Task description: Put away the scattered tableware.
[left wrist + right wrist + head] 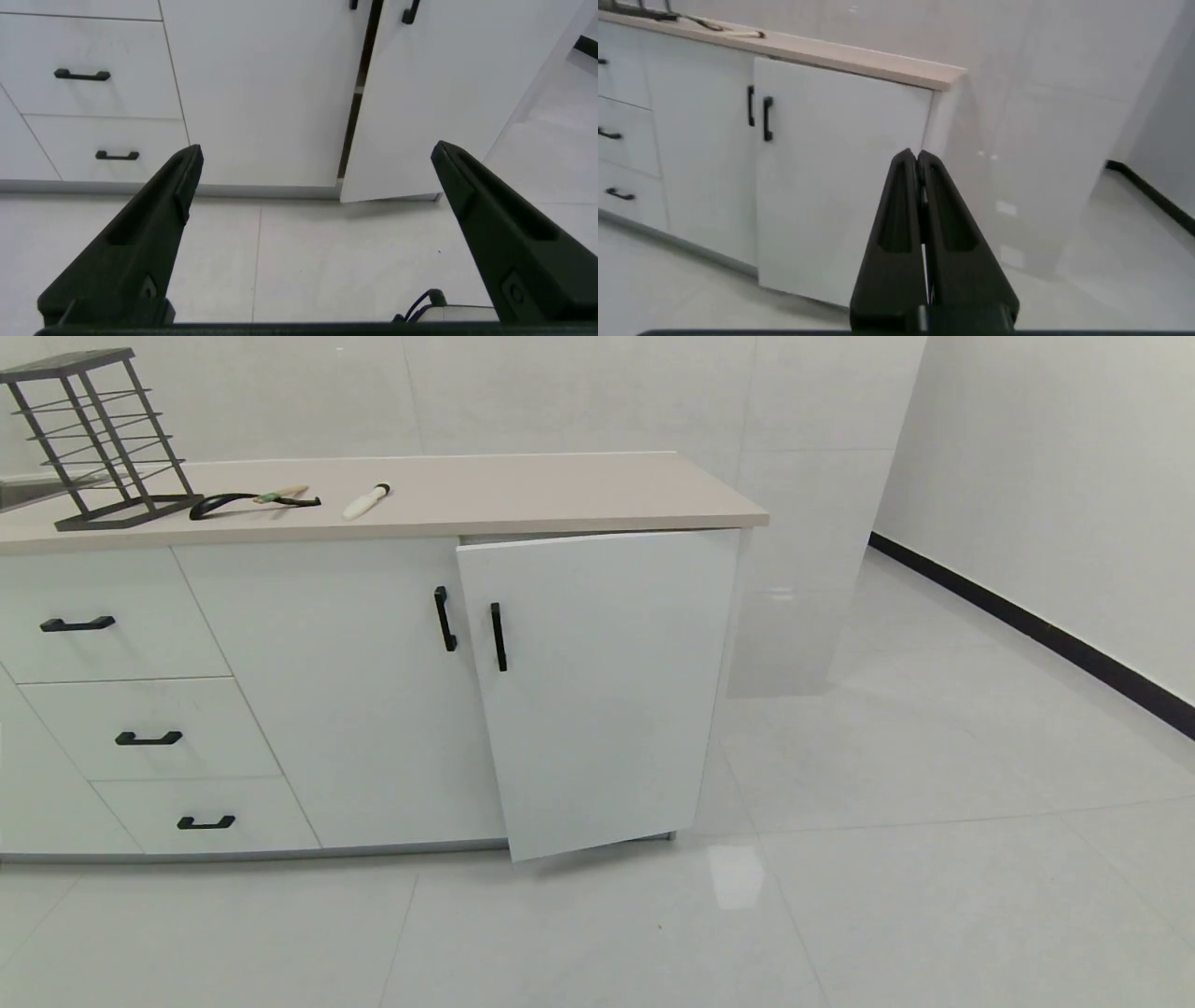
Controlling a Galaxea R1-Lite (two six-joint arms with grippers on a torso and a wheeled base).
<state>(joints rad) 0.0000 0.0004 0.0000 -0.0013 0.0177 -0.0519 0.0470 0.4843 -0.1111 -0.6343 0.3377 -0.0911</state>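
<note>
While both grippers are empty and well apart from the counter, no tableware is in hand. The left gripper (318,154) has its fingers spread wide with nothing between them. The right gripper (916,161) has its fingers pressed together on nothing. The tableware lies in the upper left of the head view, on the countertop (560,490): a black curved utensil (219,504), a wooden-handled piece (283,494) touching it, and a white utensil (366,501) just beside them. The wire rack (98,439) stands at the far upper left. The cabinet door (597,681) at centre frame hangs ajar.

Risks, as judged:
1. An arm or the base could clip the ajar door on approach and swing it.
2. The utensils are thin, lie flat, and sit near the front edge. A closing grip that meets one off-centre could skid it off the counter.
3. The 2 touching pieces may drag together.
</note>
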